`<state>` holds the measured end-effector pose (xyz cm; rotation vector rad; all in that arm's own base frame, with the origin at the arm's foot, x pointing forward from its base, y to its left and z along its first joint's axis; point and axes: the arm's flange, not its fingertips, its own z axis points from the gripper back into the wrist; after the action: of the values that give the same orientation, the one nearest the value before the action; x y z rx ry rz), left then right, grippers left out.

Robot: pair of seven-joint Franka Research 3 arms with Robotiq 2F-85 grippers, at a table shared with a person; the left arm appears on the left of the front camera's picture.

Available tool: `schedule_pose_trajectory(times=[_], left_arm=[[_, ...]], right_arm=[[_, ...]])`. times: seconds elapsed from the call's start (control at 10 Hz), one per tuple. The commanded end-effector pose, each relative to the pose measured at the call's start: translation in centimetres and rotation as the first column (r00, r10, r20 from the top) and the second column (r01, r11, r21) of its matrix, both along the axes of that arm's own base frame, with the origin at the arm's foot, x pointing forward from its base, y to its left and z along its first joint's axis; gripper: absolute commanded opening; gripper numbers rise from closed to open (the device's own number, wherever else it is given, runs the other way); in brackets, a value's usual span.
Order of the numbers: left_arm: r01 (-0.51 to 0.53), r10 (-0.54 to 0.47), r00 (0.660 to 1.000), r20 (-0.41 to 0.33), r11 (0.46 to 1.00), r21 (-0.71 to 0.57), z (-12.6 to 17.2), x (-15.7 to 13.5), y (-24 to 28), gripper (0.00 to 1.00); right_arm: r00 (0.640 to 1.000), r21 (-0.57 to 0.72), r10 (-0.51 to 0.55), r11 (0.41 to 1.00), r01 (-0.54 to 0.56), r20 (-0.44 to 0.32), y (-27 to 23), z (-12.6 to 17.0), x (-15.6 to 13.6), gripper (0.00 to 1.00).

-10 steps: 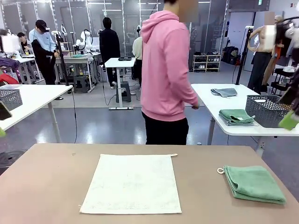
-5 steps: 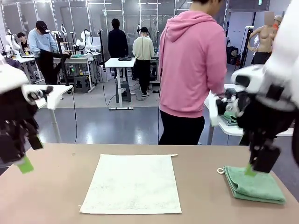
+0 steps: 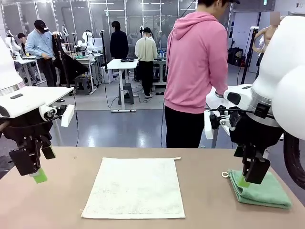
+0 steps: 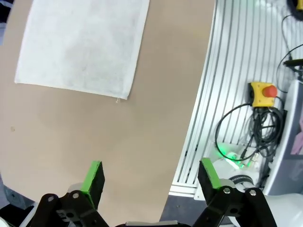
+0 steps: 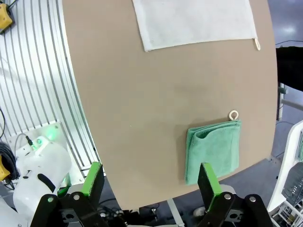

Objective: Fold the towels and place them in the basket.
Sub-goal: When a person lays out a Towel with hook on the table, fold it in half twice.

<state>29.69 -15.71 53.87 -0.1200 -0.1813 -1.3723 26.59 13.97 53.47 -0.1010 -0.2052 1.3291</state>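
Both grippers open and empty over the table; two towels lie on it.
Front view: the cream-white towel (image 3: 135, 188) lies flat and unfolded at lower centre of the table (image 3: 62, 205), and the mint green towel (image 3: 267, 191) lies folded at lower right. The left gripper (image 3: 37, 174) hangs at the left edge over bare tabletop, jaws wide apart. The right gripper (image 3: 249, 179) hangs above the green towel's left end, clear of it, jaws wide. Beyond the table stands a person in a pink hoodie (image 3: 195, 62), upper centre-right.
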Motion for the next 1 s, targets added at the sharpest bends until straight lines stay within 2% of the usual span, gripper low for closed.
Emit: schedule_pose_trajectory(times=[0.0, 0.3, 0.4, 0.5, 0.6, 0.7, 0.9], left_arm=[[0.011, -0.011, 1.000, -0.018, 1.000, 0.011, -0.4, -0.3, -0.3, 1.00], [0.005, -0.005, 1.000, -0.007, 1.000, 0.004, -0.2, -0.1, -0.1, 1.00], [0.089, -0.090, 0.994, 0.065, 0.996, 0.016, -1.1, 0.0, -1.7, 1.00], [0.137, -0.138, 0.981, 0.135, 0.990, 0.017, -2.3, 0.0, -2.5, 1.00], [0.143, -0.150, 0.972, 0.181, 0.988, 0.052, -3.8, -0.1, -3.0, 1.00], [0.191, -0.195, 0.959, 0.208, 0.981, 0.041, -5.4, 0.1, -3.3, 1.00], [0.232, -0.238, 0.958, 0.160, 0.971, 0.058, -9.2, 1.0, -4.5, 1.00]], right_arm=[[1.000, -0.003, 0.013, 1.000, -0.013, 0.012, 0.4, -0.4, -0.3, 1.00], [1.000, -0.002, 0.007, 1.000, -0.007, 0.001, 0.2, 0.0, -0.1, 1.00], [0.995, 0.009, 0.097, 0.995, -0.097, 0.033, 2.0, -1.5, 0.1, 1.00], [0.988, 0.042, 0.154, 0.987, -0.155, 0.032, 3.4, -3.2, 0.3, 1.00], [0.982, 0.019, 0.188, 0.982, -0.188, 0.021, 4.4, -4.7, 0.2, 1.00], [0.977, 0.023, 0.214, 0.976, -0.215, 0.014, 5.4, -6.0, 0.3, 1.00], [0.971, -0.016, 0.237, 0.971, -0.237, 0.002, 7.1, -9.1, 1.3, 1.00]])
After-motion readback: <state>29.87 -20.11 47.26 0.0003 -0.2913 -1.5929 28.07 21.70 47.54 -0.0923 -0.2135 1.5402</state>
